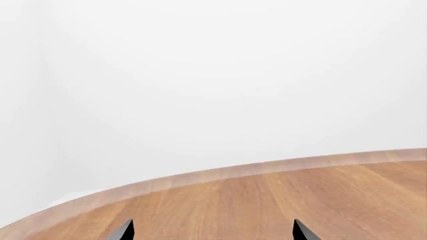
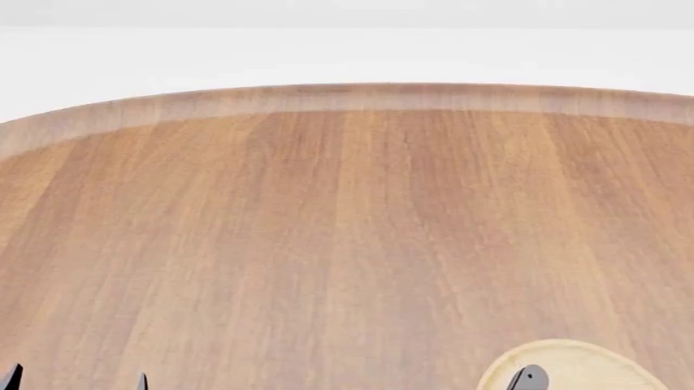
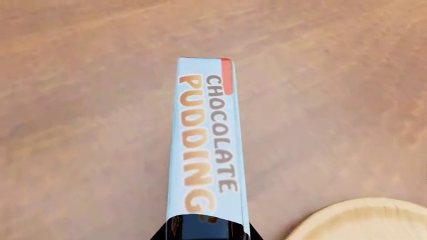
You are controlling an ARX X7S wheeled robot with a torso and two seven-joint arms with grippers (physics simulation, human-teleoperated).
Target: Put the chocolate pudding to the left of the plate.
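In the right wrist view the chocolate pudding [image 3: 205, 145] shows its light blue top with a red edge and its lettering. My right gripper [image 3: 207, 231] is shut on its near end, with dark jaws on both sides. The plate [image 3: 373, 220], a pale wooden disc, lies just beside the carton. In the head view the plate [image 2: 591, 367] sits at the bottom right, with one right fingertip [image 2: 529, 379] over its left part; the pudding is out of view there. My left gripper [image 1: 213, 232] is open and empty over bare table, and it shows at the head view's bottom left [image 2: 76, 380].
The round wooden table [image 2: 347, 227] has a paler rim at its far edge [image 2: 347, 97]. A white floor and wall lie beyond it. The left wrist view shows the table edge [image 1: 200, 177] far ahead of the left gripper.
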